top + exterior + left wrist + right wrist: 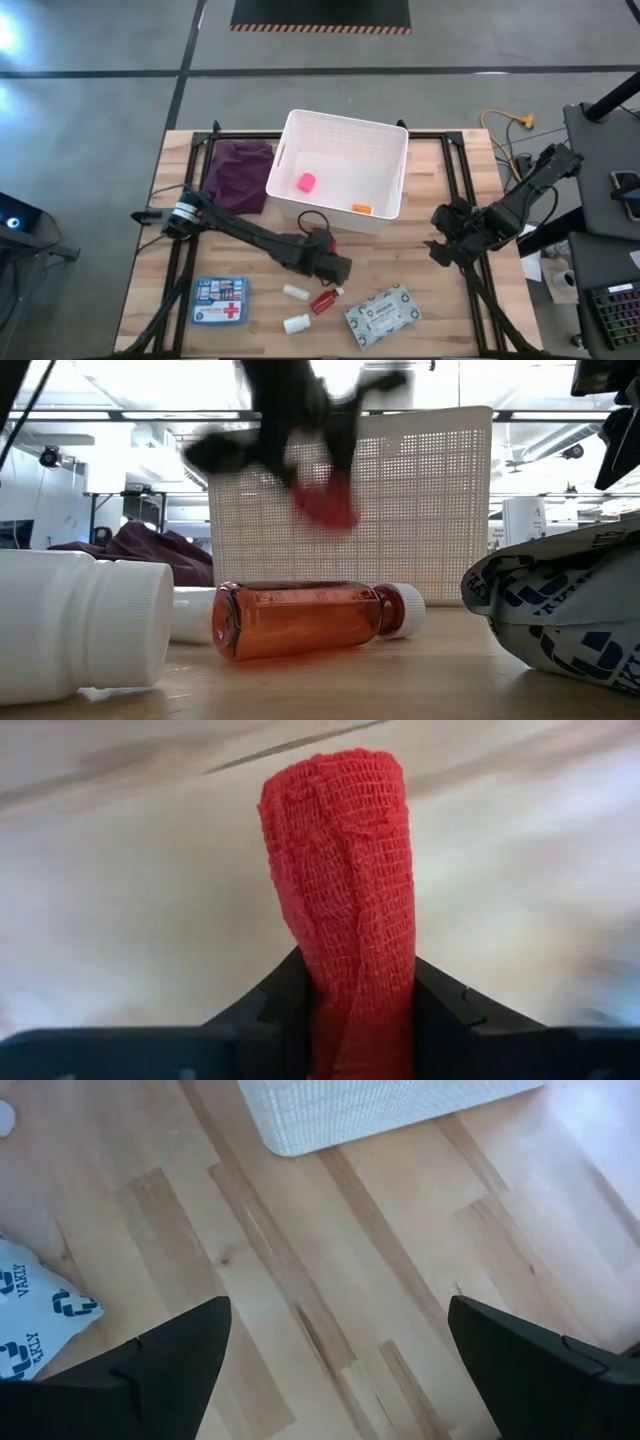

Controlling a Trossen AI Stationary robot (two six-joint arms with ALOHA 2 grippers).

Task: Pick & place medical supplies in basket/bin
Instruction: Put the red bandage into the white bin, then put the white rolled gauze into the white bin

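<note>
Gripping a red gauze roll, left jaws hang above the desk; right jaws gape empty.

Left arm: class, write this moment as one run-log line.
left tool: shut on red gauze roll, lifted | right tool: open, empty, over table | white bin: pink cube, orange item inside
</note>
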